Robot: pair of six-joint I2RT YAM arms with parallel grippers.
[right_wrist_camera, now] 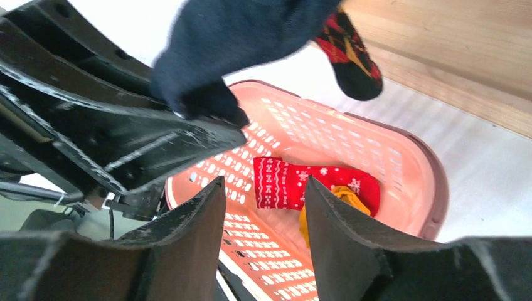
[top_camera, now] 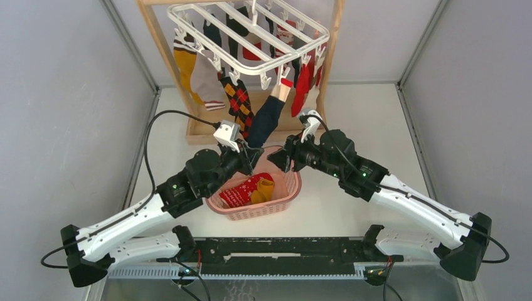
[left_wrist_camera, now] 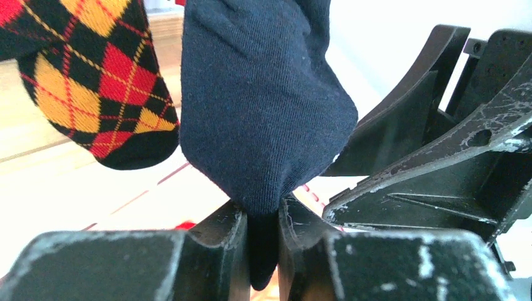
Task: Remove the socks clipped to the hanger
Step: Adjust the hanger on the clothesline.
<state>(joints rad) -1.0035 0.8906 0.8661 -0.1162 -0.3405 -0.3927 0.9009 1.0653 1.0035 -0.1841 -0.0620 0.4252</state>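
Observation:
The white hanger [top_camera: 251,37] hangs at the top centre with several socks clipped to it. A navy sock [top_camera: 266,119] with a tan cuff hangs from a front clip, slanting down to the left. My left gripper [top_camera: 249,152] is shut on its toe; the left wrist view shows the navy sock [left_wrist_camera: 263,106] pinched between the fingers [left_wrist_camera: 219,244]. An argyle sock [top_camera: 238,100] hangs just to its left, also in the left wrist view [left_wrist_camera: 88,75]. My right gripper [top_camera: 283,160] is open and empty over the pink basket [top_camera: 285,197], beside the sock's toe [right_wrist_camera: 213,50].
The pink basket [right_wrist_camera: 401,157] holds a red patterned sock [right_wrist_camera: 295,182] and a mustard sock [right_wrist_camera: 342,197]. The wooden stand [top_camera: 207,132] rises behind the basket. Grey walls close in both sides.

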